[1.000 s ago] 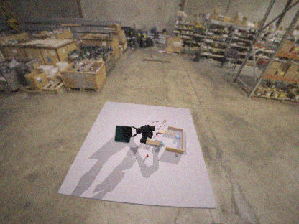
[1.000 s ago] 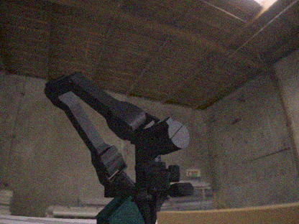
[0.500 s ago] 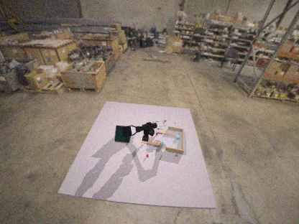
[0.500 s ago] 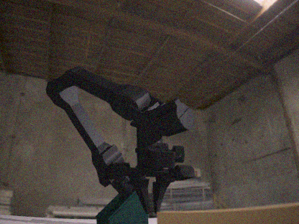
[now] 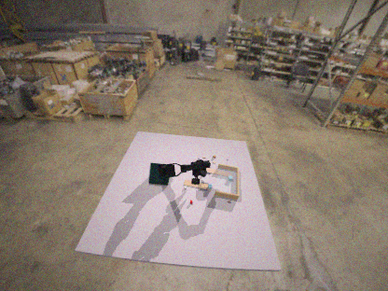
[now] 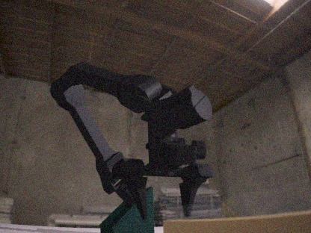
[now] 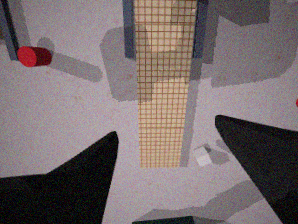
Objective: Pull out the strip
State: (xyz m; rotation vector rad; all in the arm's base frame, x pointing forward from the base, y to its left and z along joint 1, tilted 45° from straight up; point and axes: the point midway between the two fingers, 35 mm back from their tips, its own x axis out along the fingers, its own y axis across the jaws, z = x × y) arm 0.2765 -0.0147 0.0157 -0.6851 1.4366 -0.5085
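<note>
My gripper [image 6: 166,216] [image 7: 165,128] is open and empty. In the wrist view its fingertips stand on either side of a pale strip with a brown grid [image 7: 162,115], not touching it. This strip [image 5: 193,185] lies below the arm in the top view, with a light-blue cube [image 5: 210,186] at its right end. Another strip [image 5: 215,172] lies farther back, reaching towards a second light-blue cube [image 5: 230,178] inside the wooden frame. No label is readable on either cube, and what each rests on is too small to tell. The wrist view shows no cube on the gridded strip.
Blue-grey rails [image 7: 129,30] [image 7: 200,30] flank the strip's upper part. The wooden frame [image 5: 237,183] [image 6: 239,222] stands right of the arm. A red cylinder [image 7: 35,56] lies left of the strip, and a small white block [image 7: 203,156] near its lower right end. A dark green block [image 5: 159,178] is at the arm's base.
</note>
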